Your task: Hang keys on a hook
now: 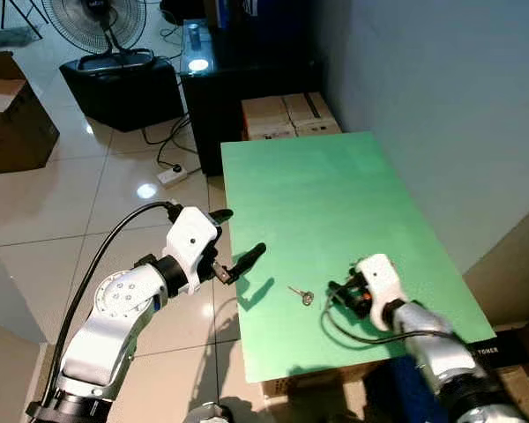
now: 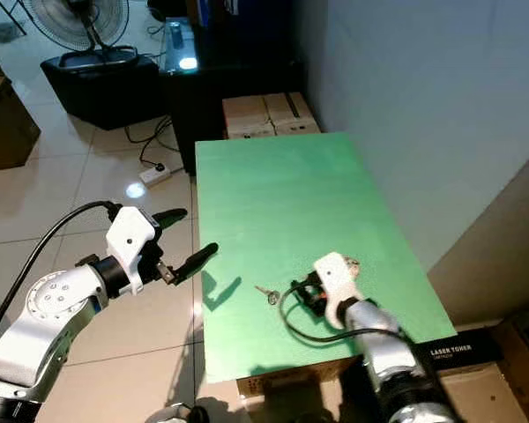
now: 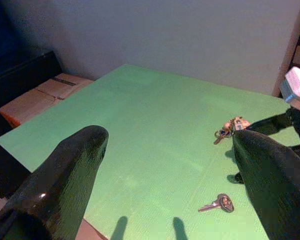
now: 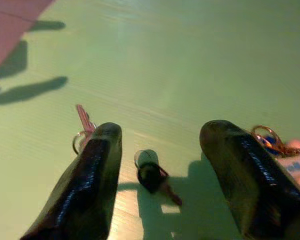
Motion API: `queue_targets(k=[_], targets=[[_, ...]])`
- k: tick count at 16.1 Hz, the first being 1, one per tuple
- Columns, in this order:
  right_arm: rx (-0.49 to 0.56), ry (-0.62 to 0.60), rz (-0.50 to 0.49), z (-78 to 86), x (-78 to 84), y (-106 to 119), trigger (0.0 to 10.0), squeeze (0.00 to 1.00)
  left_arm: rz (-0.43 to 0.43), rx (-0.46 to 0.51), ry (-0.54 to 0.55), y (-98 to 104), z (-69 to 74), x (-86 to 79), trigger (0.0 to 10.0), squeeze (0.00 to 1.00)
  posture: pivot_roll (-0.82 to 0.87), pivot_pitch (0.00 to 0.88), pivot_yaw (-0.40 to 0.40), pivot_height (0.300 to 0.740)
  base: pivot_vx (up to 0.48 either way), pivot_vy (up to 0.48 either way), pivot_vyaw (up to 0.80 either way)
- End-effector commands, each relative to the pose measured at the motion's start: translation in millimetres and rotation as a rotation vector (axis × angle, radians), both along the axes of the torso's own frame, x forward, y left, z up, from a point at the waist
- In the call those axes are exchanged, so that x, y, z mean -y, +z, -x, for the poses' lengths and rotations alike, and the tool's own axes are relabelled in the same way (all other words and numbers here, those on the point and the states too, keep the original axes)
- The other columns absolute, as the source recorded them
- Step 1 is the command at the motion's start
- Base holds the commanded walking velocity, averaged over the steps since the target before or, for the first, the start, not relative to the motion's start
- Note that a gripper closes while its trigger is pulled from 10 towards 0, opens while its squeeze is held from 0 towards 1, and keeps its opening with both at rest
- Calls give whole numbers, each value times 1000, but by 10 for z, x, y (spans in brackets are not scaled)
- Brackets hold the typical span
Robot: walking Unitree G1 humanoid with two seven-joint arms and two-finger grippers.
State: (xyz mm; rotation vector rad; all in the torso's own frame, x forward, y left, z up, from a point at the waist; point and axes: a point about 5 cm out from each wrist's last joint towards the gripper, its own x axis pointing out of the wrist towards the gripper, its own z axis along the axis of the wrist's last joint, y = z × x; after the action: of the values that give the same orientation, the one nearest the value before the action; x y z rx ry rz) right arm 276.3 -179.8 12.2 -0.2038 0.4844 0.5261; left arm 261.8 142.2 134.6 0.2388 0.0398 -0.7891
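A single silver key lies on the green table near its front edge. A bunch of keys with a tag lies a little farther in, beside my right gripper. My right gripper hovers low over the table, open, pointing toward the single key. A small black object with a ring sits on the table between its fingers; the bunch lies just outside the other finger. My left gripper is open at the table's left edge, holding nothing, aimed across the table.
A grey wall runs along the table's right side. Cardboard boxes and a black cabinet stand beyond the far end. A fan, a black case, a power strip and cables sit on the tiled floor to the left.
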Motion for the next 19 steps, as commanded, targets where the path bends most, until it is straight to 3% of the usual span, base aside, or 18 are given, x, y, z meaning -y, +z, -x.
queue_targets(k=[1, 4, 5, 6, 9, 13, 19], targets=[[-16, 26, -5, -33, -17, 31, 10000, 1000, -11, 0, -4, 12, 11, -29, 10000, 0, -18, 70, 62, 740, 0, 0, 0], [-80, 142, 16, -103, -48, 48, 10000, 1000, -22, 2, -13, 31, 4, -51, 10000, 0, -7, 72, 65, 740, 0, 0, 0], [-98, 139, -32, -148, -65, 79, 10000, 686, -26, 3, -16, 34, 7, -51, 10000, 0, -3, 74, 64, 740, 0, 0, 0], [-114, 140, -51, -171, -78, 94, 10000, 0, -26, 2, -17, 34, 13, -50, 10000, 0, -1, 79, 61, 740, 0, 0, 0], [-212, 216, -13, -188, -133, 68, 10000, 0, -23, 0, -33, 32, 43, -25, 10000, 0, 4, 84, 50, 740, 0, 0, 0], [-282, 157, 29, -298, -216, 83, 10000, 0, -10, -2, -55, 36, 54, 39, 10000, 0, 1, 101, 47, 740, 0, 0, 0], [-321, 180, 176, -324, -252, 37, 10000, 0, -16, -3, -59, 62, 36, 24, 10000, 0, 11, 128, 55, 740, 0, 0, 0]])
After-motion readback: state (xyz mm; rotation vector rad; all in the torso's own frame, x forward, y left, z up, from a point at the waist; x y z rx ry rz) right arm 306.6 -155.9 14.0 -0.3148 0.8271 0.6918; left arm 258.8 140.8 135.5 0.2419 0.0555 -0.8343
